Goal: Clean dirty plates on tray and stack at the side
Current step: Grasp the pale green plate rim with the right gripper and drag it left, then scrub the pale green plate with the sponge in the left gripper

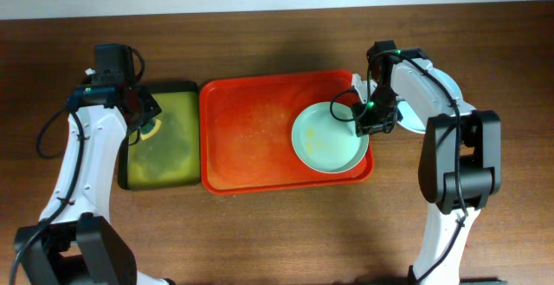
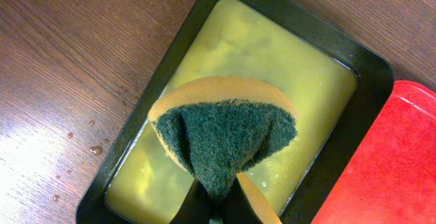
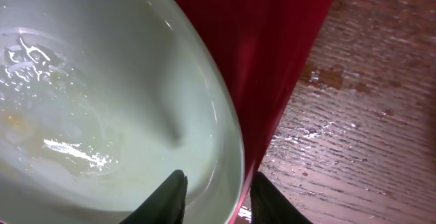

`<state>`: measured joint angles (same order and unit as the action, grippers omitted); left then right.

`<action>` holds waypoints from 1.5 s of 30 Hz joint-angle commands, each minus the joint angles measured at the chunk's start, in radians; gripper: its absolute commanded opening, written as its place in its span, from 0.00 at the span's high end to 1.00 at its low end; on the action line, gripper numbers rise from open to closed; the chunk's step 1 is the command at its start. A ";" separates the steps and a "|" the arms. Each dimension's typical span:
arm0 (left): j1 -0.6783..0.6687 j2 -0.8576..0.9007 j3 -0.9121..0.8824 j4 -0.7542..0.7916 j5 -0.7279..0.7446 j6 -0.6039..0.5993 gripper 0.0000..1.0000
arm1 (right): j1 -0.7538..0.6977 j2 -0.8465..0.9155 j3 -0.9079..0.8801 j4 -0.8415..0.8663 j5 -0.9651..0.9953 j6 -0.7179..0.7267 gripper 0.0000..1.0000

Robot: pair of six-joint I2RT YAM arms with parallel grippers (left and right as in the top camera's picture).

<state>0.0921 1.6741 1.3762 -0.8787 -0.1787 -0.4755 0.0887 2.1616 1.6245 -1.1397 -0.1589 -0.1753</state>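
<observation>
The right gripper [image 3: 216,198] is open at the wet, slippery-looking mint plate's rim on the red tray [image 1: 251,138], while the left gripper [image 2: 216,207] is squeezing a soft sponge [image 2: 223,137].

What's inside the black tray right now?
The black tray holds murky yellow-green liquid. The left jaws hold a folded green-and-tan scrub sponge above it, hiding part of the liquid; whether it touches the liquid is unclear. The bottom isn't visible.
</observation>
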 commanded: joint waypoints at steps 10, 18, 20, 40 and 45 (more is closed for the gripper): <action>0.002 -0.004 -0.005 0.003 0.007 -0.009 1.00 | 0.023 0.001 0.068 -0.058 -0.047 0.012 0.62; 0.002 -0.004 -0.005 0.003 0.008 -0.009 1.00 | 0.023 0.001 -0.015 0.008 -0.053 0.014 0.60; 0.002 -0.004 -0.005 0.003 0.008 -0.009 1.00 | 0.023 0.001 -0.047 0.058 -0.089 0.043 0.60; 0.000 -0.001 -0.005 0.003 0.089 -0.009 1.00 | 0.281 0.002 -0.090 0.316 0.093 0.254 0.79; -0.017 0.011 -0.005 0.011 0.175 0.022 1.00 | 0.293 0.005 -0.093 0.317 0.011 0.264 0.96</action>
<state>0.0906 1.6745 1.3762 -0.8780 -0.0784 -0.4755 0.3767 2.1471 1.5528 -0.8268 -0.1516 0.0742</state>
